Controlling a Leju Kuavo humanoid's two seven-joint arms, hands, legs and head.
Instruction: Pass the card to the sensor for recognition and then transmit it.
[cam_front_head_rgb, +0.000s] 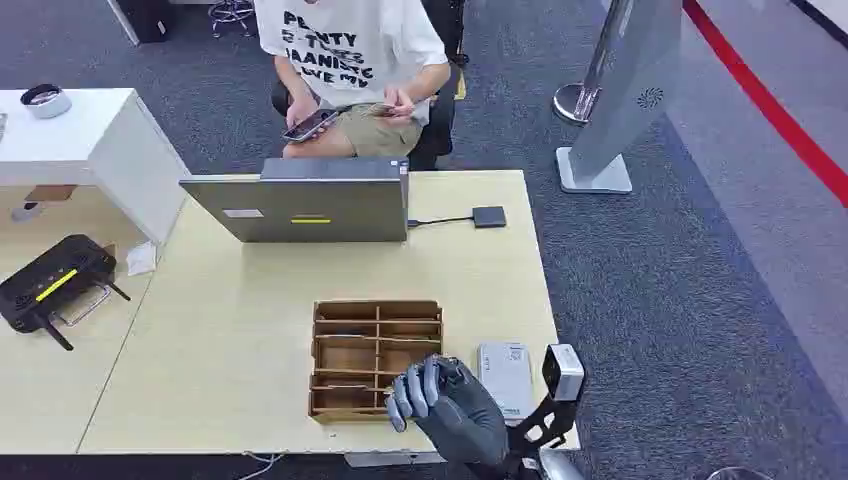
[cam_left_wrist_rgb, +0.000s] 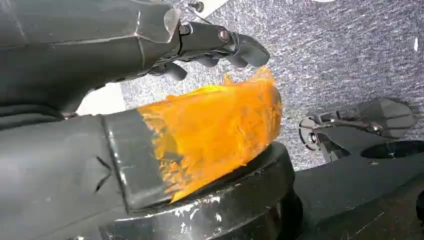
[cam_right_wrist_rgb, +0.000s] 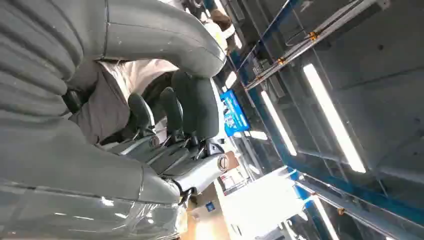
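Observation:
A wooden compartment tray (cam_front_head_rgb: 375, 358) sits near the table's front edge. My right hand (cam_front_head_rgb: 445, 405) hovers over its near right corner, fingers bent downward. In the right wrist view the thumb's tip meets the nearest dark finger. I cannot make out a card in the tray's slots. A small dark square sensor (cam_front_head_rgb: 488, 216) lies at the far side of the table, cabled to the laptop (cam_front_head_rgb: 300, 205). My left hand (cam_left_wrist_rgb: 200, 100) hangs over the carpet, its orange-taped thumb apart from its fingers (cam_left_wrist_rgb: 225, 45), holding nothing.
A white flat box (cam_front_head_rgb: 505, 378) lies just right of the tray, beside my right wrist. A person sits behind the laptop holding a phone (cam_front_head_rgb: 310, 124). A black router (cam_front_head_rgb: 50, 283) lies on the left table. A grey stand (cam_front_head_rgb: 620, 100) rises at the back right.

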